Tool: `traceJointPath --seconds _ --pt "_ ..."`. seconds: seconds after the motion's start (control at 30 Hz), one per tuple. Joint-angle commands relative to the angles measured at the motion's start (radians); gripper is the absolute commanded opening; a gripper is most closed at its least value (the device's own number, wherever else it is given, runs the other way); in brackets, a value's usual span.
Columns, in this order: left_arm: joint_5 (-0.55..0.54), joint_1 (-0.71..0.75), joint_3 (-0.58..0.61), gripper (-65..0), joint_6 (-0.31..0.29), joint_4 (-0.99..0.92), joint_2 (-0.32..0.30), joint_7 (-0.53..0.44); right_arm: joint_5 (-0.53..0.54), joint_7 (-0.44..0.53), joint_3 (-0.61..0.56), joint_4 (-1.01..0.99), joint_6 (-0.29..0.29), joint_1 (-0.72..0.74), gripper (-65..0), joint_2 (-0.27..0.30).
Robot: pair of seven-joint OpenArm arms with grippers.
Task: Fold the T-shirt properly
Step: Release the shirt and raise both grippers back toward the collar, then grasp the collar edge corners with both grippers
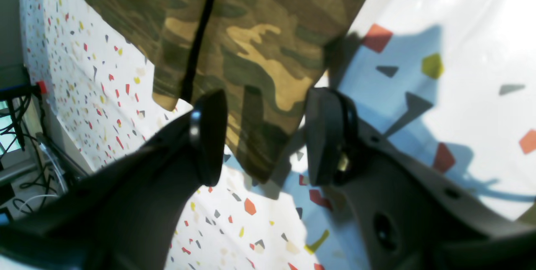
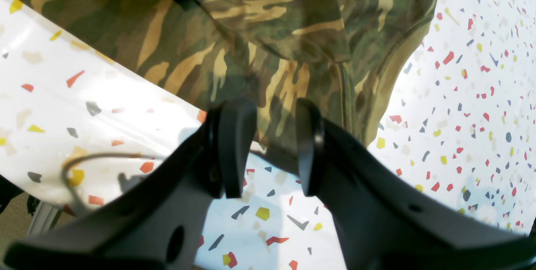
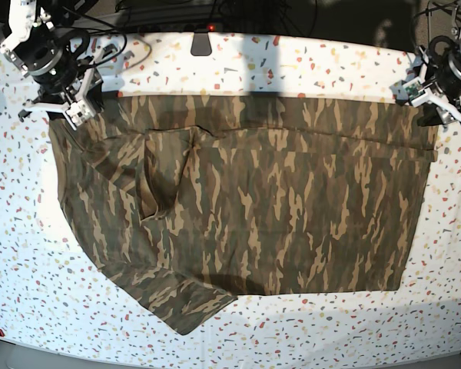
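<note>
- Nearest us in the base view, one short sleeve of the T-shirt (image 3: 246,207) trails toward 7 o'clock, its cuff close to the near edge of the speckled table (image 3: 307,338).
- We see the camouflage shirt spread across the middle of the table, lying mostly flat, with a fold of cloth doubled over at about 9 o'clock from its centre.
- A narrow band along the shirt's far edge looks folded over from one far corner to the other.
- At 10 o'clock, we find the right gripper (image 2: 268,153) at the shirt's far corner; the right wrist view shows its pads (image 2: 234,144) on either side of a hanging cloth edge, with a gap visible. We cannot tell whether it grips the cloth.
- At 2 o'clock, the left gripper (image 1: 264,136) sits at the opposite far corner. Its fingers (image 1: 209,136) are partly open and closing, with a corner of the shirt between them and clear of both pads in the left wrist view.
- Beyond the table's far edge, we make out dark cables (image 3: 177,19).
</note>
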Motion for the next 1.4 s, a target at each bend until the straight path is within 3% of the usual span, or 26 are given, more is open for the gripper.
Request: traceJointPath --seconds 0.0,0.07,0.23,0.47,0.5,0.6,0.67,0.8,1.03,1.13,1.23,1.37 --pt "0.000 0.000 -0.006 -35.8 -0.003 0.008 -0.028 0.003 0.002 0.019 0.006 0.021 0.001 0.002 -44.6 0.011" --pt "0.000 0.000 -0.006 -39.8 -0.004 0.008 -0.038 0.000 0.002 0.019 0.006 0.020 0.001 0.003 -44.6 0.011" --pt "0.000 0.000 -0.006 -65.0 -0.004 0.008 -0.043 -0.001 0.002 0.023 0.006 0.021 0.001 0.003 -44.6 0.011" --pt "-0.001 0.000 -0.006 -65.0 -0.003 0.008 -0.043 -0.003 0.002 0.022 0.006 0.021 0.001 0.003 -44.6 0.011" --pt "0.000 0.000 -0.006 -62.5 -0.003 0.008 -0.043 -0.003 0.002 0.023 0.006 0.021 0.001 0.003 -44.6 0.011" --pt "0.000 0.003 -0.006 -45.3 -0.003 0.008 -0.043 -0.002 0.002 0.023 0.006 0.021 0.001 0.003 -44.6 0.011" --pt "0.000 0.003 -0.006 -41.7 -0.003 0.008 -0.042 -0.003 0.002 0.023 0.006 0.021 0.001 0.003 -44.6 0.011" --pt "0.000 -0.005 -0.006 -41.8 0.059 0.006 -0.042 -0.027 0.002 0.023 0.006 0.021 0.001 0.003 -44.6 0.011" --pt "0.000 -0.070 -0.006 -42.3 0.060 -0.070 -0.041 -0.034 0.002 0.022 0.006 0.021 0.001 0.003 -44.6 0.011" --pt "0.000 -0.074 -0.006 -49.8 0.060 -0.073 -0.041 -0.033 0.002 0.023 0.006 0.021 0.001 0.003 -44.6 0.011" --pt "-0.001 -0.060 -0.006 -63.7 0.059 -0.073 -0.041 -0.034 0.002 0.022 0.006 0.021 0.001 0.003 -44.6 0.011" --pt "-0.053 -0.041 -0.006 -65.0 0.059 -0.072 -0.041 -0.060 0.111 0.024 0.006 0.020 0.001 -0.011 -43.8 0.043"
